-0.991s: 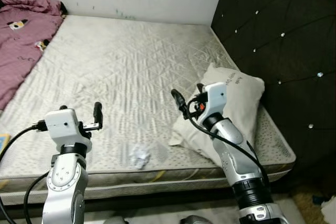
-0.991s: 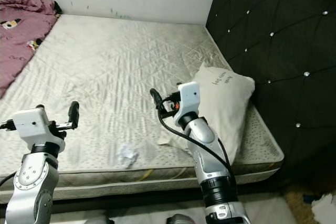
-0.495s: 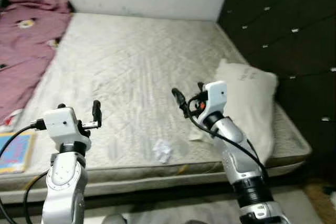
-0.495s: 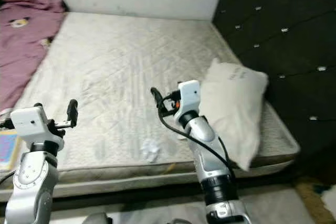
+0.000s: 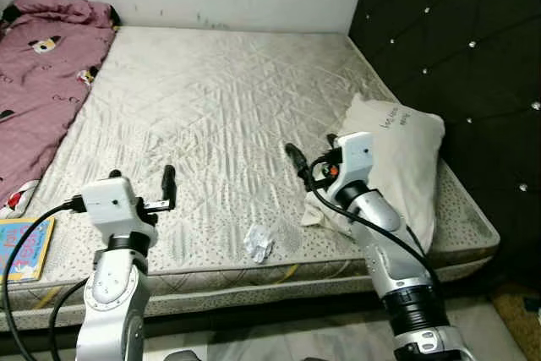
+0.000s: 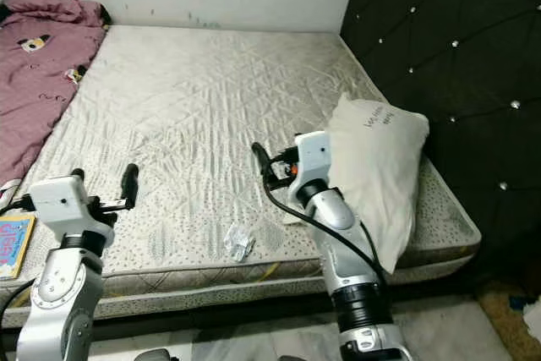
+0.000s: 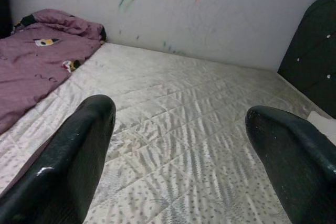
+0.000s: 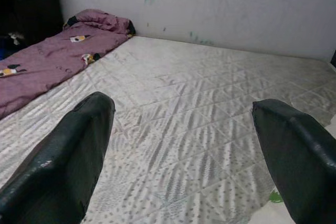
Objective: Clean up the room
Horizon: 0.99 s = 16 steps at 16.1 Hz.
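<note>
Crumpled paper (image 5: pixel 259 243) lies near the mattress's (image 5: pixel 211 99) front edge, between the two arms, and has not been picked up. A purple blanket (image 5: pixel 38 82) (bunched at the far left) and a pillow (image 5: pixel 397 158) are left untidied. Left gripper (image 5: pixel 167 185) and right gripper (image 5: pixel 297 161) are held spread and empty above the bed.

Arms move level — mattress (image 5: pixel 220 116) view shifted.
</note>
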{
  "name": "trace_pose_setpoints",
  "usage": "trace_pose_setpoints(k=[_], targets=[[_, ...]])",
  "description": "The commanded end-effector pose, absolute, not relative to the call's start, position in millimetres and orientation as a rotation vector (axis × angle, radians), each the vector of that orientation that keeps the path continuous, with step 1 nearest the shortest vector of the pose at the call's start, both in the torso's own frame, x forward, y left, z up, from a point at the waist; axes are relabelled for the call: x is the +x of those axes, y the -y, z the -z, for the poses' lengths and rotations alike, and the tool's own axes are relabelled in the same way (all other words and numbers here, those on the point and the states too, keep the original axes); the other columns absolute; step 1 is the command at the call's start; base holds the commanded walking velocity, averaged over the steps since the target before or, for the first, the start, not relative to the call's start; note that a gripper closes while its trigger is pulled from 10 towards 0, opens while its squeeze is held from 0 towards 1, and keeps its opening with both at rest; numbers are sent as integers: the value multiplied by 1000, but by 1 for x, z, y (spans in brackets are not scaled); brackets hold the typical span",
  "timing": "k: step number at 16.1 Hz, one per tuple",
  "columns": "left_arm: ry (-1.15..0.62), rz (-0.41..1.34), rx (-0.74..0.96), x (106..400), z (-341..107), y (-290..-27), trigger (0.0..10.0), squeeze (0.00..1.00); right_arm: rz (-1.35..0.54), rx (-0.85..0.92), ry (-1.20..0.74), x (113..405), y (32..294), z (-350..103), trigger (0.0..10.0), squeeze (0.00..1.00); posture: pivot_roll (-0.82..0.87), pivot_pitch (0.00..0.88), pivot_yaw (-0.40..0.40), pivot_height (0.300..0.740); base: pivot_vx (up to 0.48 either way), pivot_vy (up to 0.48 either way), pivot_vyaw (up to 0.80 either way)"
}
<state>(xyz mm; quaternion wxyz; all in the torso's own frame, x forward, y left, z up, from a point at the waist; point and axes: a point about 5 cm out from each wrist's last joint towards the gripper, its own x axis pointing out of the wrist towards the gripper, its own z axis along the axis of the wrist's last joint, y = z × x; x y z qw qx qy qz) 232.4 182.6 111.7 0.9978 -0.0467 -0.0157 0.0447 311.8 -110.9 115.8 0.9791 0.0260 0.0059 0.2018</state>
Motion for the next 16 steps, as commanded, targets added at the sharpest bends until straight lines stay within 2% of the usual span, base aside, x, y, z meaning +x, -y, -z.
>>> trace_pose_setpoints(k=[1, 8, 16], targets=[[57, -76, -87, 232, -117, -182, 10000, 0, -412, 48, -12, 312, 110, -117, 10000, 0, 2, 0, -90, 740, 401, 0, 0], [7, -143, -77, 235, -111, -184, 10000, 0, -413, 44, -15, 312, 112, -115, 10000, 0, 9, 0, -94, 740, 0, 0, 0], [2, -134, -110, 235, -110, -185, 10000, 0, -412, 47, -16, 312, 112, -115, 10000, 0, 9, 0, -93, 740, 0, 477, 0]])
